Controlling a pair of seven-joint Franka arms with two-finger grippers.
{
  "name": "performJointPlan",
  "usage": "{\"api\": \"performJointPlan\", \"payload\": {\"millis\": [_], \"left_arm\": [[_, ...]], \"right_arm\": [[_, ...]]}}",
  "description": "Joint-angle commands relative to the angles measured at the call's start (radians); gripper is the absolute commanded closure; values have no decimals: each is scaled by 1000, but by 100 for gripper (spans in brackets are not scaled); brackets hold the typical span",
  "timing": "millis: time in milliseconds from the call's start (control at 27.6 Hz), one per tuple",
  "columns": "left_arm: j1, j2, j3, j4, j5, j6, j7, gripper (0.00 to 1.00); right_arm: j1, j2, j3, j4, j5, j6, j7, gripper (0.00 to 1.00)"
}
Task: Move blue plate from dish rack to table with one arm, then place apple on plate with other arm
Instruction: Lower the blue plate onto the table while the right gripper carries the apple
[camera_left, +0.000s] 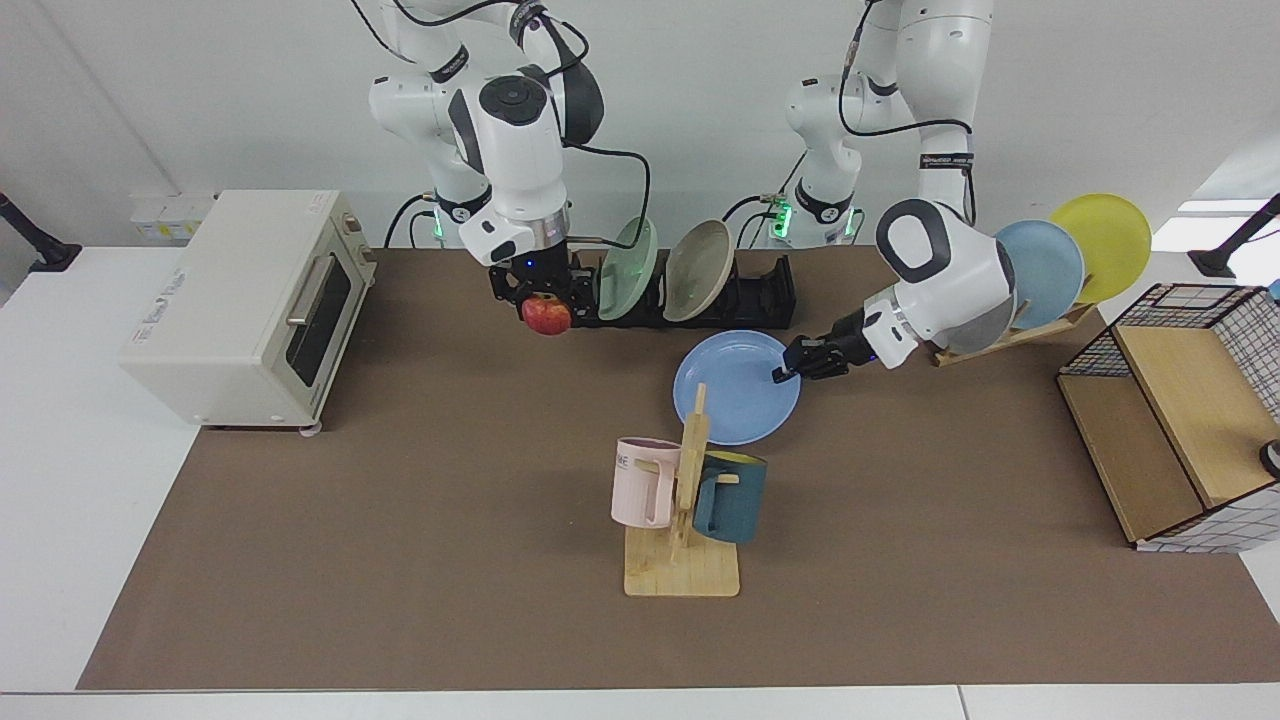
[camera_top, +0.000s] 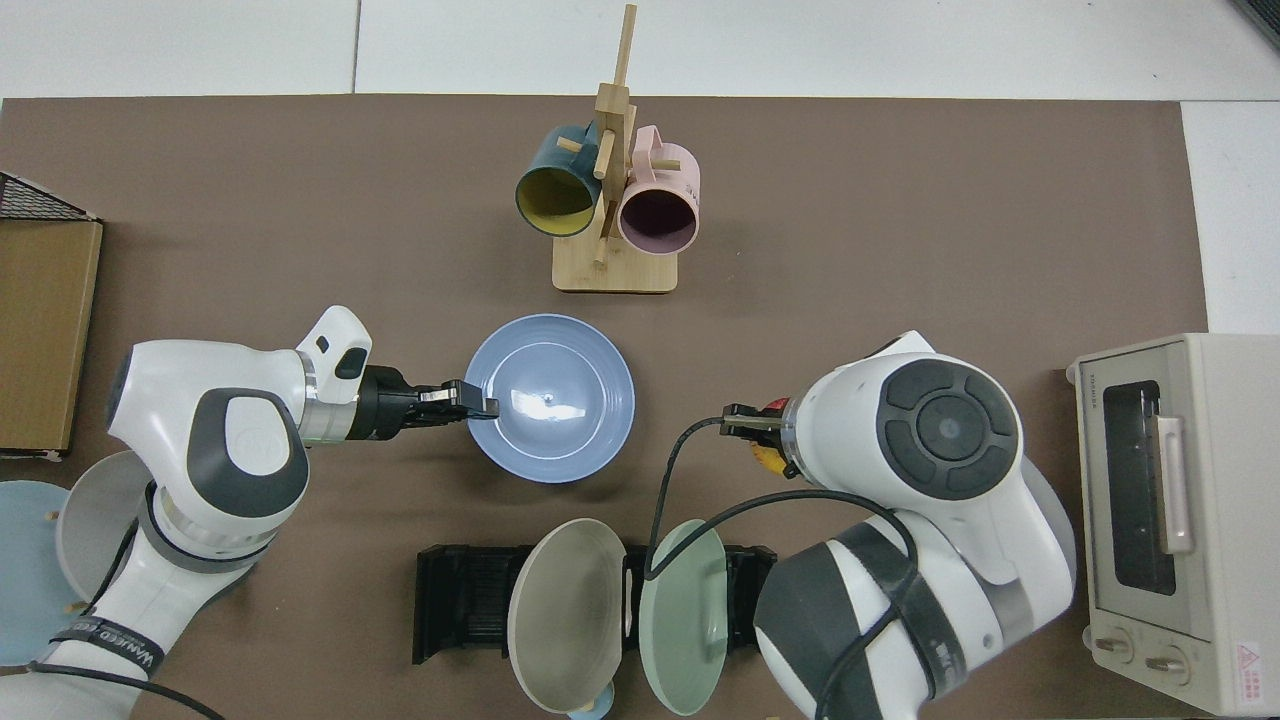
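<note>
Plate (camera_left: 735, 388) out of rack (camera_left: 745, 300), low over surface (camera_left: 400, 520), left claw (camera_left: 785, 372) pinching rim. Right claw (camera_left: 545, 300) pinching apple (camera_left: 546, 316) by rack. Left: set plate down, drop apple on.

A plain white wall (camera_left: 700, 90) stands behind the worktop (camera_left: 400, 500), whose brown matte surface is bordered in white. White socket boxes (camera_left: 170, 212) sit at the wall's foot near one back corner. Dark stand legs (camera_left: 35, 245) rest at both far edges. Even, soft light throws faint shadows.
</note>
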Motion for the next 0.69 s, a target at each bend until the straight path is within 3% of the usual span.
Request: {"api": "performJointPlan", "payload": {"millis": [0,181,472,508,653], "left_arm": [[-7,21,-55,-13,-42,104,37,100],[-28,65,-123,-19,-71,253,42,100],[-43,69,-141,-25,-71,275,35,100],[-43,69,-143,-27,-71,276,34,99],[-43,69,-141,-27,-66,276,34,77]], "right_arm": [[-8,29,20,43,-14,2,41,100],[-8,37,39,58,-15,2,65,100],[-8,60,72,80,-15,10,115,100],[-8,64,79,84,-15,10,119,100],[-5,75,86,89,-17,22,147,100]]}}
